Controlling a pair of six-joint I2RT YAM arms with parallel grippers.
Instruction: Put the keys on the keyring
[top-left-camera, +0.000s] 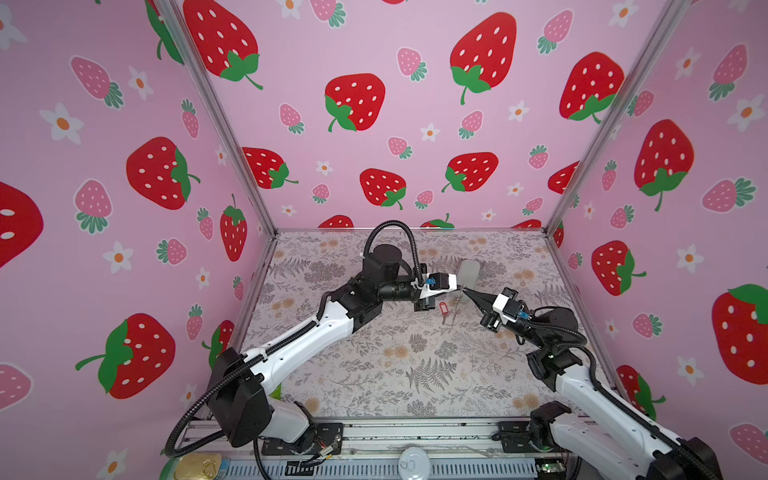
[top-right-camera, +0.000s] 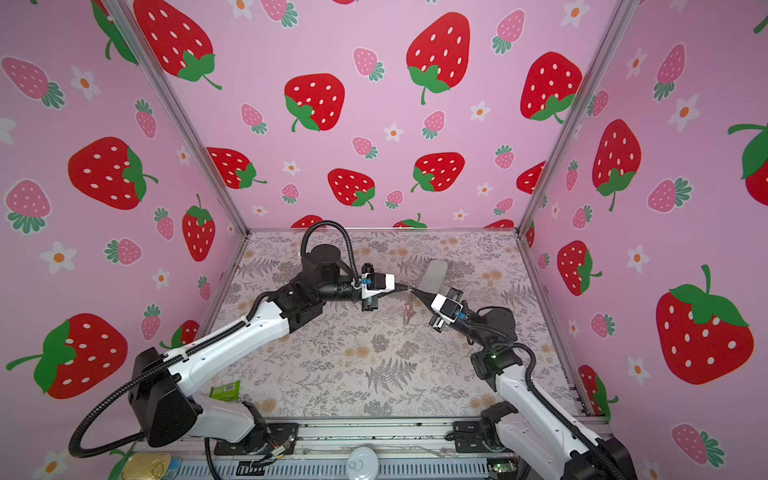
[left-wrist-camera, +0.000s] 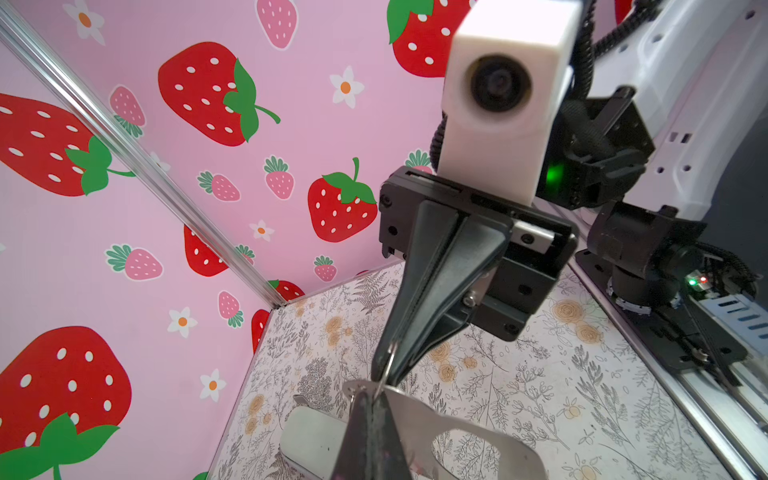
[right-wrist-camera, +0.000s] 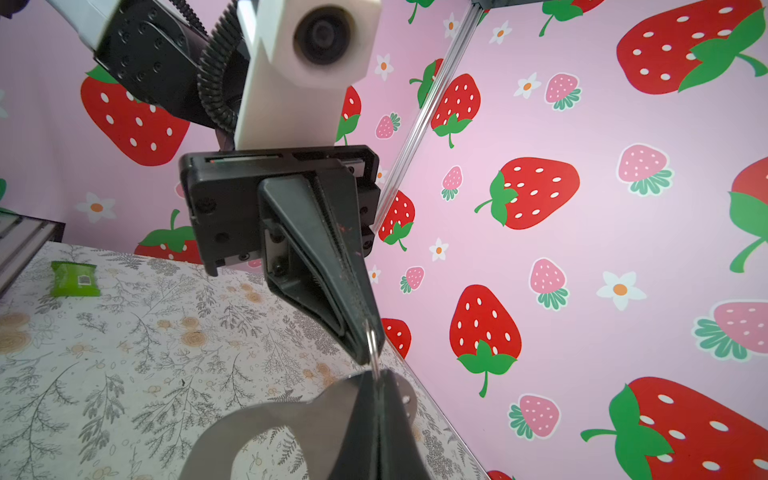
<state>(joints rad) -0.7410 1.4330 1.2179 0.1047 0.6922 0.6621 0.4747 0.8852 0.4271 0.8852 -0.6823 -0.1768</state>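
I count one key (top-left-camera: 444, 308) with a red tag, one keyring (left-wrist-camera: 482, 424), one pale green case (top-left-camera: 468, 269) and two grippers. My left gripper (right-wrist-camera: 365, 353) and right gripper (left-wrist-camera: 382, 370) meet tip to tip above the table (top-left-camera: 374, 374) — both are clamped tight on the keyring, its strap loop right at the tips. The key lies on the table well below the fingertips — touching neither.
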